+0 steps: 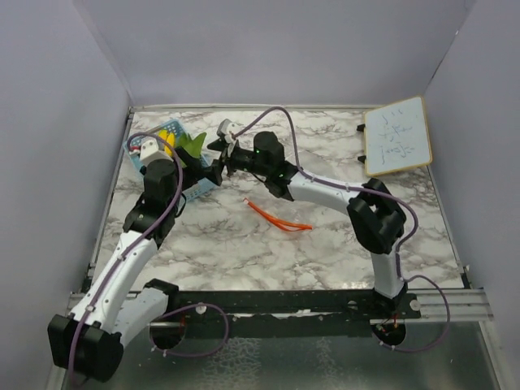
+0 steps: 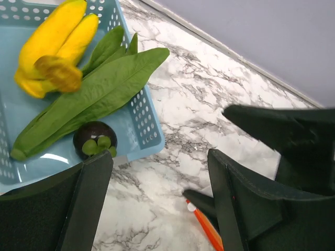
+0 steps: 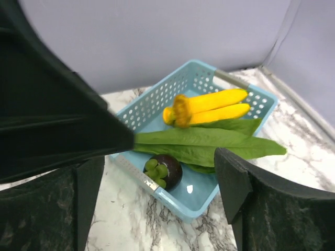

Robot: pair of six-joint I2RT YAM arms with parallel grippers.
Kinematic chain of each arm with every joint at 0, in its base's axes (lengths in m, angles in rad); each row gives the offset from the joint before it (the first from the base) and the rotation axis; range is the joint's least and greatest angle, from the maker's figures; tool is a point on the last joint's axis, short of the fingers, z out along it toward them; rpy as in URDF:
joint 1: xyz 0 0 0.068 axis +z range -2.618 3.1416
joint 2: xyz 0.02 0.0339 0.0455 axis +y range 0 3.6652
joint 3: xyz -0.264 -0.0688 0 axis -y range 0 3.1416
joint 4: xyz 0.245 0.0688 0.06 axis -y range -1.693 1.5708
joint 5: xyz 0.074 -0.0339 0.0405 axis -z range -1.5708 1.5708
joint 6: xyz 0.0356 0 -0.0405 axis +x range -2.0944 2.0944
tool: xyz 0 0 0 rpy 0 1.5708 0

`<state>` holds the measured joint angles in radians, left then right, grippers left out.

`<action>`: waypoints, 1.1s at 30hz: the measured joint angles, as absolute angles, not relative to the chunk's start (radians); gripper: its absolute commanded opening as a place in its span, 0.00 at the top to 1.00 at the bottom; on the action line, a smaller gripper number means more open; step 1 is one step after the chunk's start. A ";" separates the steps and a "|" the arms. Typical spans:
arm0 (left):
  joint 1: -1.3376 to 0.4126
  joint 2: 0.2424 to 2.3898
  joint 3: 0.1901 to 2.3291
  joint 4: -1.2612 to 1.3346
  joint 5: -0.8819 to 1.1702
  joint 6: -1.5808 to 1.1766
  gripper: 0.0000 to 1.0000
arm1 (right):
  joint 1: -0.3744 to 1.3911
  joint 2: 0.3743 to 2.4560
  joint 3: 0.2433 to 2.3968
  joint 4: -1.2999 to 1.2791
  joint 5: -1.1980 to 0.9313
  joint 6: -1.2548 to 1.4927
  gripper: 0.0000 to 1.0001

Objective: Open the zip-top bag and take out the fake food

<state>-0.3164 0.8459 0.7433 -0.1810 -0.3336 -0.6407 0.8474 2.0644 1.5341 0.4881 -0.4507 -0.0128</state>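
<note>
Just ahead of both wide-open, empty jaws, fake food [image 3: 209,144] sits in basket [image 3: 201,78], zip-top bag [image 1: 278,218] flat on table behind them; left gripper [image 2: 157,167] and right gripper [image 3: 159,167] should back off high, not clipping basket rim.

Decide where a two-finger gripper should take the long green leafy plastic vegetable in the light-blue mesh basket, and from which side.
Probably the pointed tip, from above, pinching across its width: the green leafy vegetable lies flat, tip overhanging the basket wall, while a dark round fruit crowds its stalk end.
</note>
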 measured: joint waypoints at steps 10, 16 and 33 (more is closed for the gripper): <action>-0.221 1.070 0.788 -0.052 -0.225 -0.664 0.23 | 0.826 1.808 1.223 0.436 -0.239 -0.054 0.77; -0.182 1.081 0.698 0.010 -0.191 -0.685 0.19 | 0.769 1.643 1.003 0.397 -0.156 -0.009 0.47; -0.152 1.240 0.708 0.017 -0.132 -0.628 0.15 | 0.757 1.486 0.645 0.352 -0.079 0.158 0.60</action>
